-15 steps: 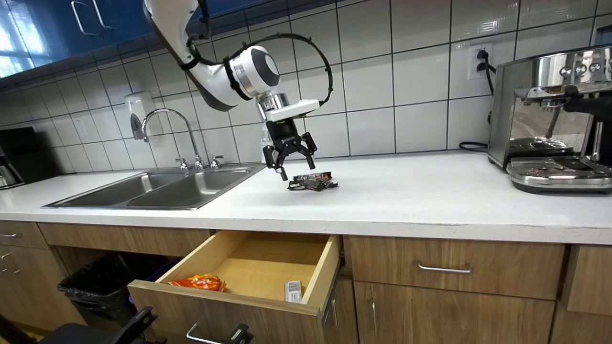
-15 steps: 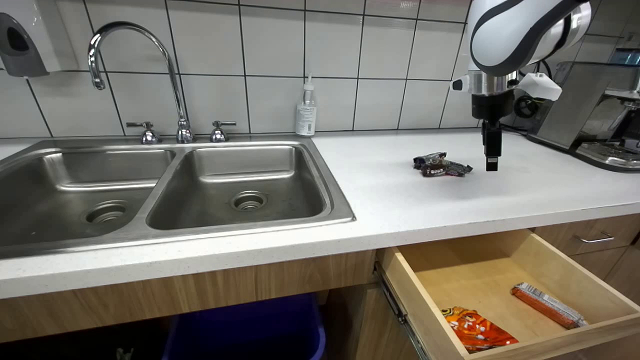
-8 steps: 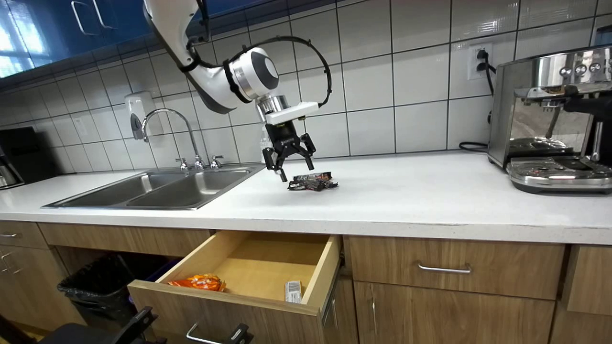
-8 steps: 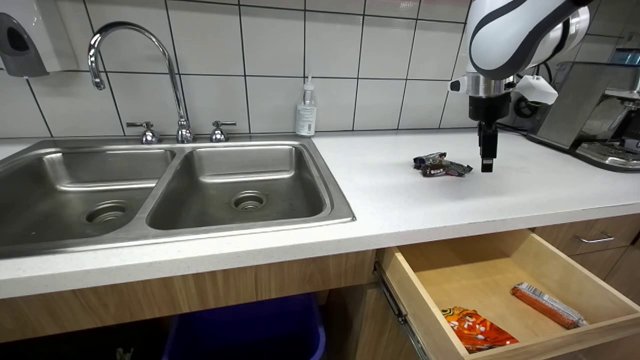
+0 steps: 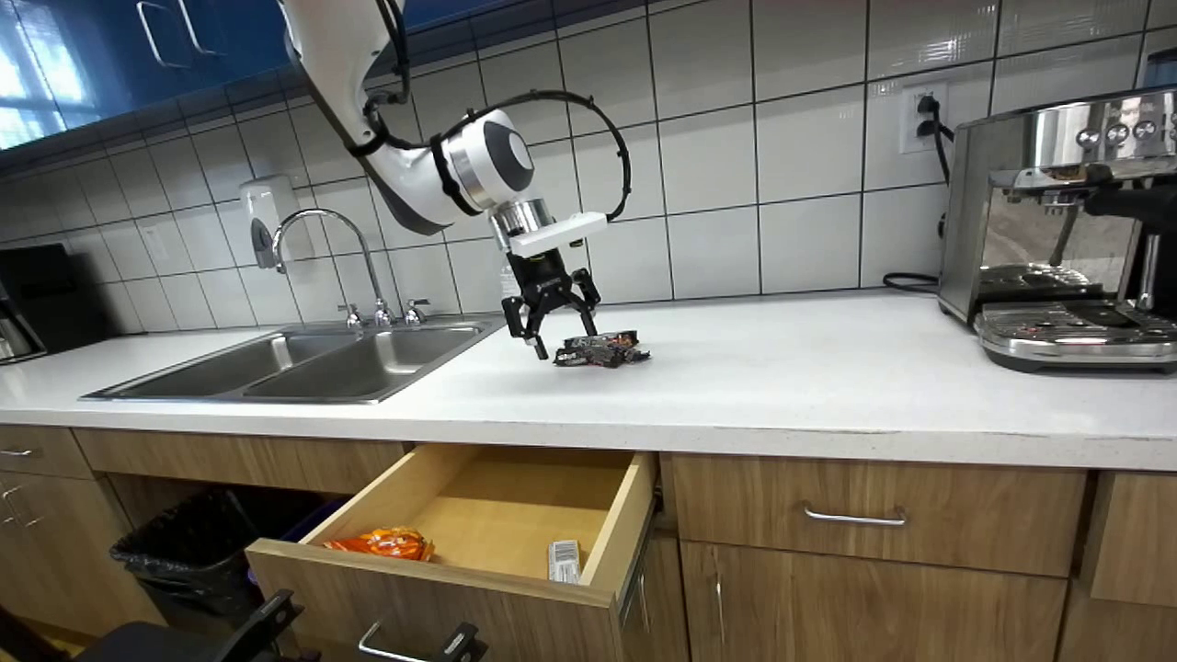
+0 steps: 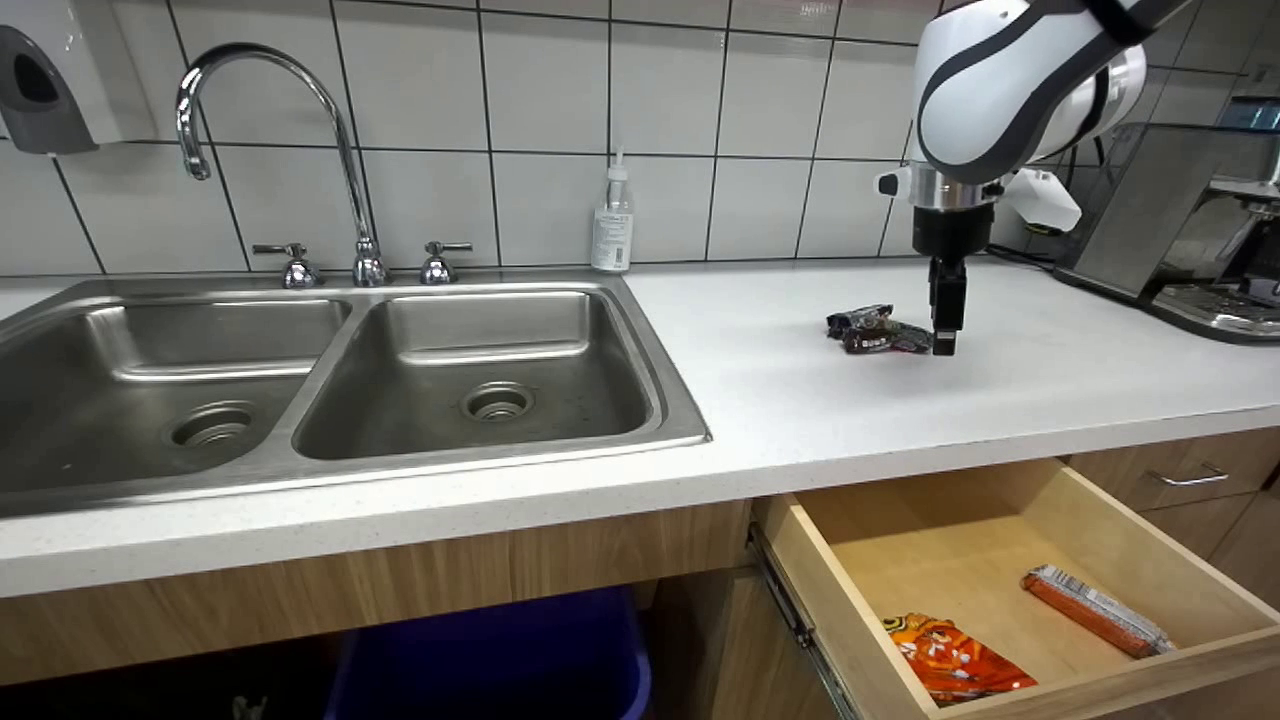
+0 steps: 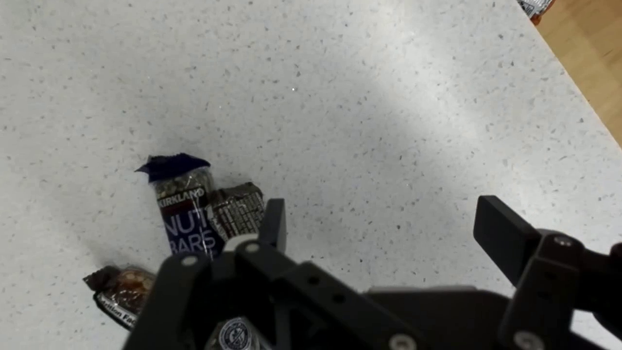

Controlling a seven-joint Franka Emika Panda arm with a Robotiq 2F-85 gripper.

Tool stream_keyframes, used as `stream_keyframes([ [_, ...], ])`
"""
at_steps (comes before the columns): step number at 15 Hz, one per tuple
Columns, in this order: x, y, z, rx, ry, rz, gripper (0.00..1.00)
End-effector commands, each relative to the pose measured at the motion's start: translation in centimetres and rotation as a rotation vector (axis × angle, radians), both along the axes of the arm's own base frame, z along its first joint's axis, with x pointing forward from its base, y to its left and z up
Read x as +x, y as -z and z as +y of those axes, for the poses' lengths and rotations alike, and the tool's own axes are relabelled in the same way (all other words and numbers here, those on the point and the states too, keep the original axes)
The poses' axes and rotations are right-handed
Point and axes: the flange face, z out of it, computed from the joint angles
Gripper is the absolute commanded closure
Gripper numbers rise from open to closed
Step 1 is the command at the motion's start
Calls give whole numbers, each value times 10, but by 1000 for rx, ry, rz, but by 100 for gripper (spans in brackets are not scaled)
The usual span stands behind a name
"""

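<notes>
The jaws stand wide apart and have hold of nothing; in the wrist view, pale speckled surface [image 7: 369,146] shows between the fingertips [image 7: 275,224]. A cluster of small wrapped bars [image 6: 875,334] rests on that surface, close to the jaws in both exterior views. In the wrist view, reckoned from the middle of the gap, the cluster lies around nine o'clock, outside the gap — beyond one fingertip, which covers the edge of a brown wrapper [image 7: 236,209]. Whether it touches that wrapper, I cannot tell. Just past it, also at nine o'clock, is a dark blue nut-bar wrapper [image 7: 184,214] with KIRKLAND printed on it; between eight and nine lies another brown bar [image 7: 127,291], partly hidden behind the jaws.

Below the edge of the surface, an open drawer [image 5: 501,524] sits at six o'clock from the jaws in an exterior view. It holds an orange bag [image 5: 394,544], toward seven o'clock there, and an orange-and-silver packet [image 6: 1098,610], at five o'clock in an exterior view.

Farther out, a double-bowl sink [image 6: 667,390] is at nine o'clock, a pump bottle [image 6: 612,240] between nine and ten, and a blue bin [image 6: 500,650] at eight — all as an exterior view shows them. In an exterior view, a coffee machine [image 5: 1057,244] stands at about three o'clock and a soap dispenser [image 5: 273,207] at ten.
</notes>
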Motion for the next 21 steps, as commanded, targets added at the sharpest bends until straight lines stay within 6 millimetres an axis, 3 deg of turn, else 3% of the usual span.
stream_keyframes([
  [1,18,2,0,21,-20,-6,0],
  [21,78,31,4,75,-66,60,0],
])
